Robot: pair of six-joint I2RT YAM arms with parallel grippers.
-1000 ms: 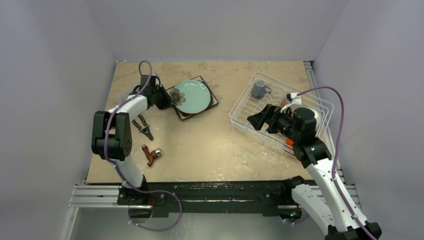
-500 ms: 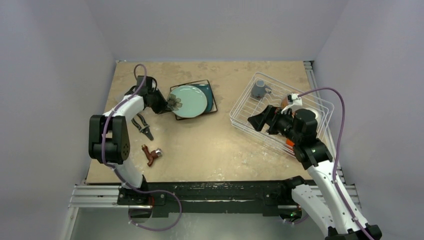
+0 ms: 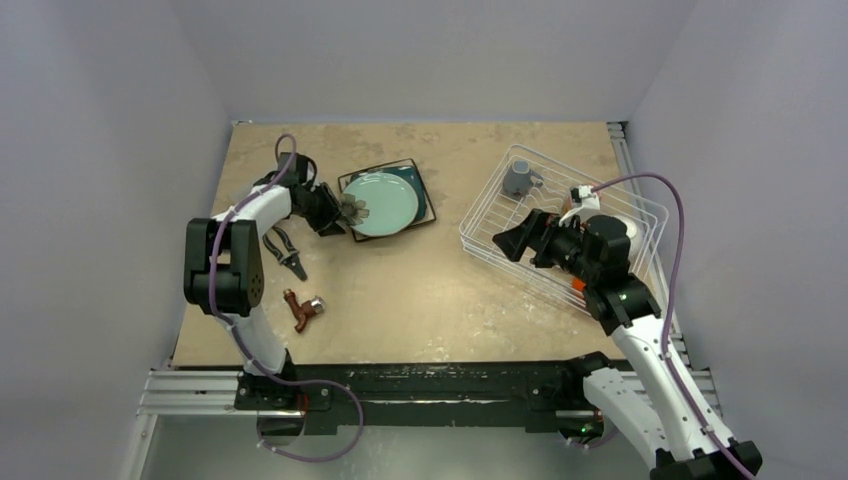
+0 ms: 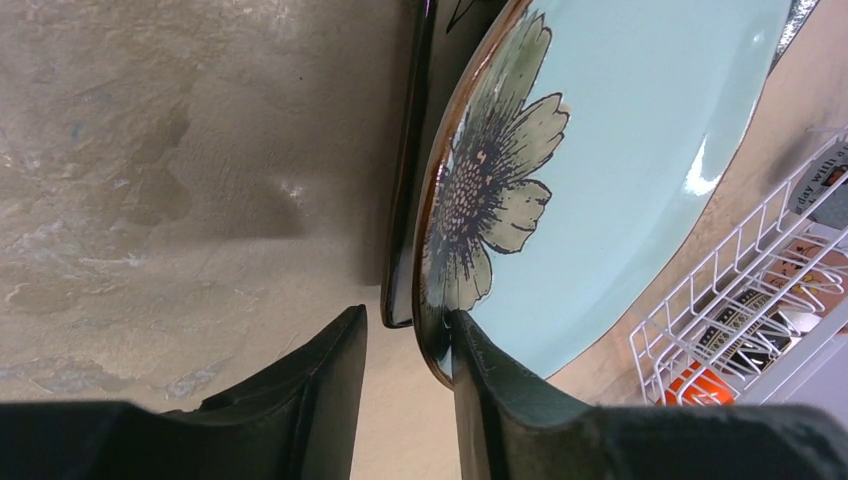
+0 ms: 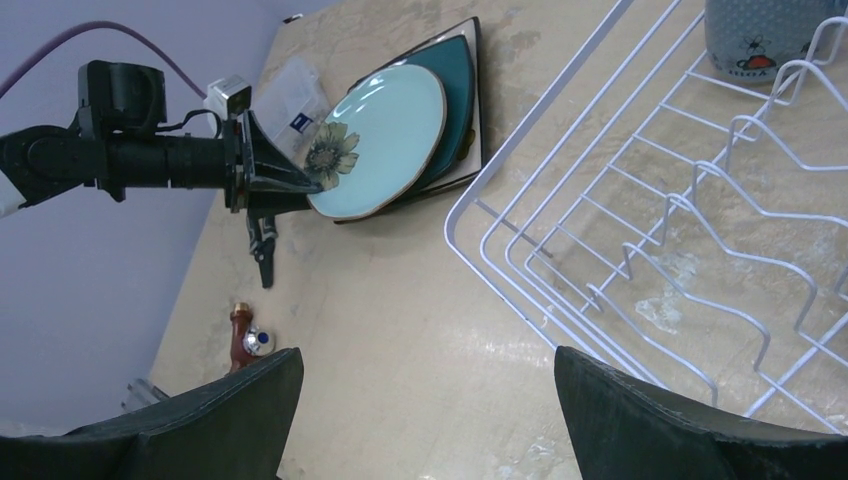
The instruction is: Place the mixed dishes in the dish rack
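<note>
A round teal plate (image 3: pixel 385 203) with a flower print lies on a square dark-rimmed plate (image 3: pixel 425 190) at the table's back middle. My left gripper (image 3: pixel 335 212) is at the plates' left edge. In the left wrist view the teal plate's (image 4: pixel 620 150) rim sits between my slightly open fingers (image 4: pixel 405 315). One finger touches its top face and the other stands apart, beside the square plate (image 4: pixel 405 200). The white wire dish rack (image 3: pixel 487 195) holds a pale blue mug (image 3: pixel 517 180). My right gripper (image 3: pixel 510 240) is wide open and empty over the rack's left rim (image 5: pixel 520 150).
Black-handled pliers (image 3: pixel 285 250) and a brown fitting with a silver cap (image 3: pixel 303 310) lie on the table near my left arm. A clear plastic box (image 5: pixel 290 100) sits behind my left gripper. An orange item (image 3: pixel 578 285) shows at the rack's near end.
The round plate has slid frontward over the square plate, which has turned and now lies squarer to the table. My left gripper has shifted slightly with them. My right arm has barely moved.
</note>
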